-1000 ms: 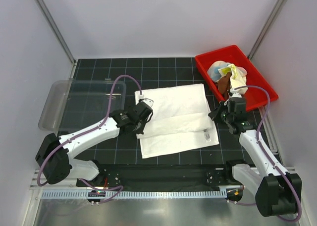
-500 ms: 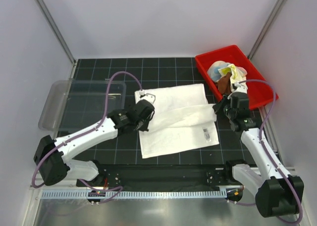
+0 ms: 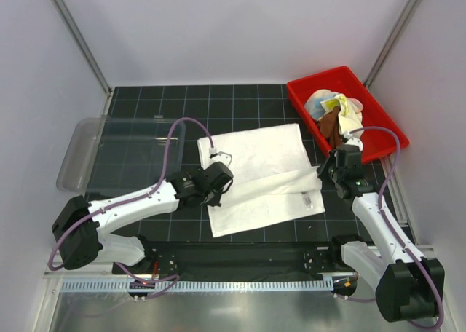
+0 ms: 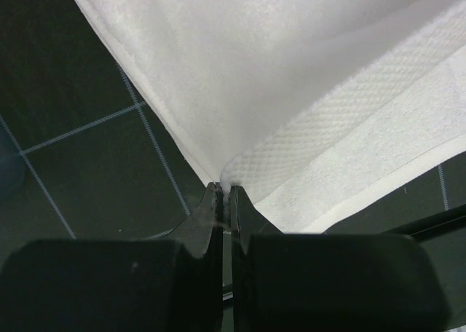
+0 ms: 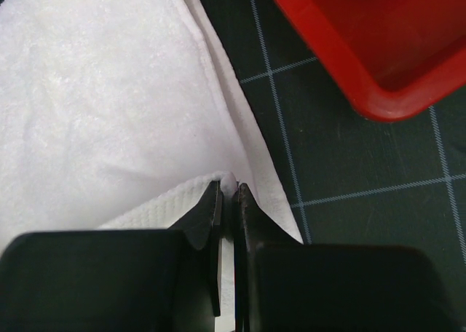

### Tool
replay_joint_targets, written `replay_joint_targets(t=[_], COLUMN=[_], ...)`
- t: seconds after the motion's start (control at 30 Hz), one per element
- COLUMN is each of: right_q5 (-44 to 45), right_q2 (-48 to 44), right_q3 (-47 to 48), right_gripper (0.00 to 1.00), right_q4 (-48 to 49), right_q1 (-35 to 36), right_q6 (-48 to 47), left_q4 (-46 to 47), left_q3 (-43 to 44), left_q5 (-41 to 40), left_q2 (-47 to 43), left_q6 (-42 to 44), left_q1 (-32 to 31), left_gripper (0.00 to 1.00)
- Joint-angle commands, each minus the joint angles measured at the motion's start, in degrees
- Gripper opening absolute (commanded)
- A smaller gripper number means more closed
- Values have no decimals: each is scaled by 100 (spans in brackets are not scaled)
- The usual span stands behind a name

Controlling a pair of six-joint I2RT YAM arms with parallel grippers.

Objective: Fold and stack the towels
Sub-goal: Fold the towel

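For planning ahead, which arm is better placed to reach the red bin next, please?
Probably right: the right gripper sits beside the red bin; the left gripper pinches the white towel opposite.

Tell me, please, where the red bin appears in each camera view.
Top external: the red bin sits at the upper right, beyond the right arm.
Left wrist: not in this picture.
Right wrist: one corner of the bin fills the upper right.
Shared landmark: the white towel, visible in all three views.

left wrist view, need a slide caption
The left fingers pinch a folded corner of the cream-white towel above the black gridded mat.
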Motion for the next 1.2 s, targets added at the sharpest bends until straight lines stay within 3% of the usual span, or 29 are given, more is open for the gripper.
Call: replay_joint_targets(t=[0.0, 0.2, 0.3, 0.33, 0.43, 0.63, 0.73, 0.8, 1.0, 1.17], right_q5=[710, 772, 1009, 1140, 1334, 844, 307, -60, -1388, -1285], right_q2=[-212, -537, -625, -652, -836, -916, -556, -275, 1763, 2853], right_q3=[188, 231, 389, 416, 530, 829, 943, 1048, 2275, 3079], right_gripper=[4, 22, 35, 43, 50, 45, 45, 45, 44, 48], right_q4=[90, -410, -850, -1034, -1298, -1132, -869, -633, -1094, -1721], right_q1=[-27, -27, -27, -27, -36, -27, -27, -27, -27, -27], right_q6=[36, 352, 510, 554, 642, 554, 563, 467, -411, -922], left_q4=[-242, -558, -769, -830, -936, -446, -321, -400, -303, -506], left_q3=[42, 138, 165, 165, 121, 77, 25, 77, 558, 1079], left_q5=[-159, -97, 140, 201, 412, 905, 565, 449, 966, 1422], left_q2=[-12, -223, -267, -267, -363, -1127, -1216, -1067, -356, 172], left_q6=[-170, -311, -311, -337, -460, -574, -583, -539, -268, 154], left_q1=[-57, -304, -374, -391, -532, -550, -524, -401, 679, 1444], left_gripper=[0, 3, 20, 30, 40, 47, 59, 60, 59, 61])
